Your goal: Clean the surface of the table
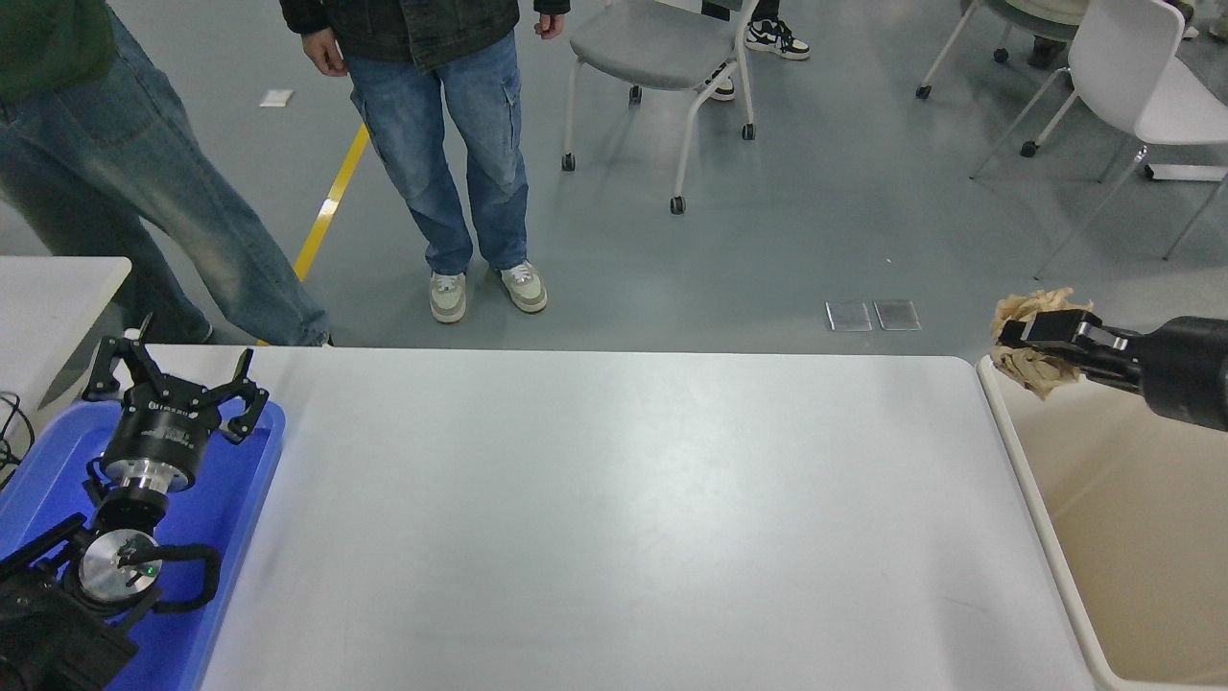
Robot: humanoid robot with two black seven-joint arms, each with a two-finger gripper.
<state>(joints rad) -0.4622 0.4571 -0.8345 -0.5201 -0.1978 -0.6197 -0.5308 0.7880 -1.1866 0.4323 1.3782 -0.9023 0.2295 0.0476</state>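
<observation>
The table surface (614, 509) is a wide white-grey top filling the lower picture. My right gripper (1031, 336) reaches in from the right edge, shut on a crumpled ball of brown paper (1034, 369). It holds the paper in the air above the far left corner of the beige tub (1132, 537), just past the table's right end. My left gripper (173, 379) is parked at the lower left over a blue tray (240, 489), fingers spread open and empty.
Two people in jeans (460, 154) stand beyond the table's far edge. Grey and white chairs (662, 58) stand further back on the floor. The corner of a smaller white table (48, 297) shows at the left.
</observation>
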